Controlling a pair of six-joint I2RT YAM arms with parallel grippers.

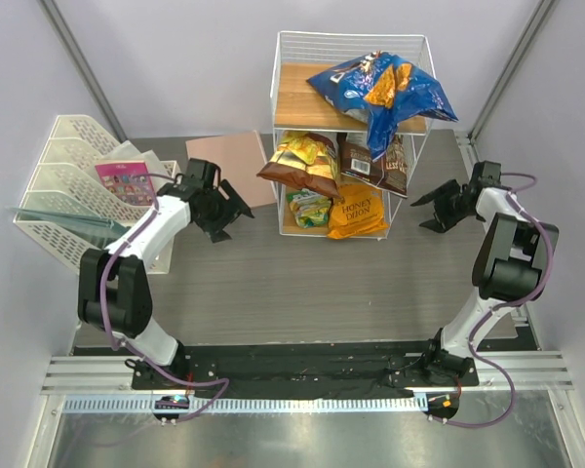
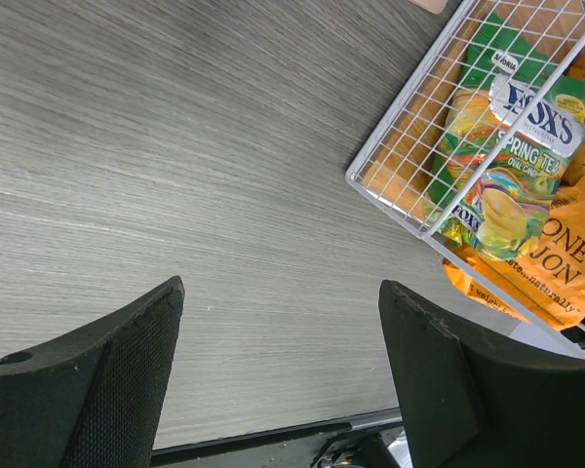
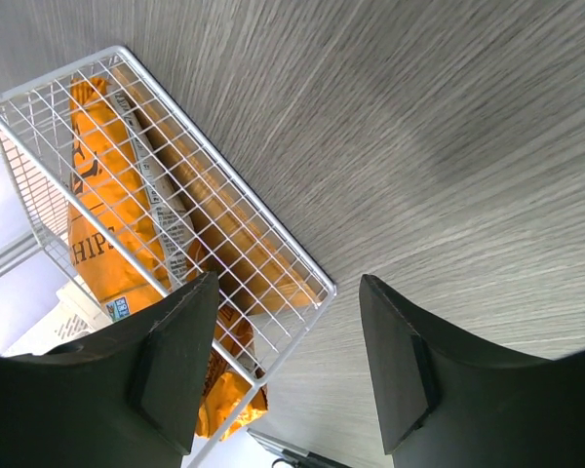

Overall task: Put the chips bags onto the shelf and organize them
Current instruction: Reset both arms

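Note:
The shelf [image 1: 294,90] stands at the far middle, a white wire rack with wooden boards. The blue Doritos bag [image 1: 382,91] lies on its top board and hangs over the front. A brown-yellow bag [image 1: 302,162] and the dark brown Sea Salt bag [image 1: 378,166] sit on the middle tier. The small green-yellow bag [image 1: 309,207] [image 2: 502,166] and the orange Honey Dijon bag [image 1: 357,210] [image 3: 97,205] sit on the bottom tier. My left gripper [image 1: 236,214] [image 2: 281,312] is open and empty, left of the shelf. My right gripper [image 1: 429,207] [image 3: 287,312] is open and empty, right of the shelf.
A white mesh file tray [image 1: 63,185] stands at the far left with a pink card packet [image 1: 125,179] in it. A pinkish-brown flat board [image 1: 241,161] lies on the table behind the left gripper. The grey table [image 1: 302,292] stretches in front of the shelf.

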